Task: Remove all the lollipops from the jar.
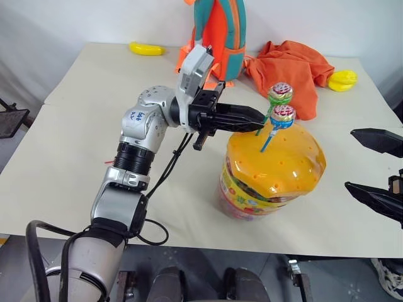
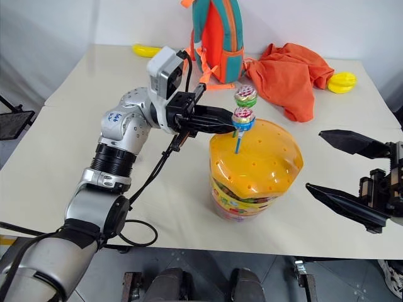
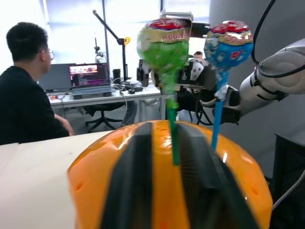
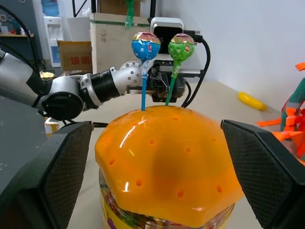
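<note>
We see 2 lollipops (image 1: pixel 280 104) standing in the jar (image 1: pixel 277 170); light, thin-sticked; left gripper (image 1: pixel 257 116) is closing on the green stick low; right gripper (image 2: pixel 340 165) gapes.

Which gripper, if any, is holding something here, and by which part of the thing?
Neither yet: the left gripper has its jaws still closing on the green lollipop, around its stick just above the jar's orange lid. The right gripper stands open beside the jar, holding nothing.
</note>
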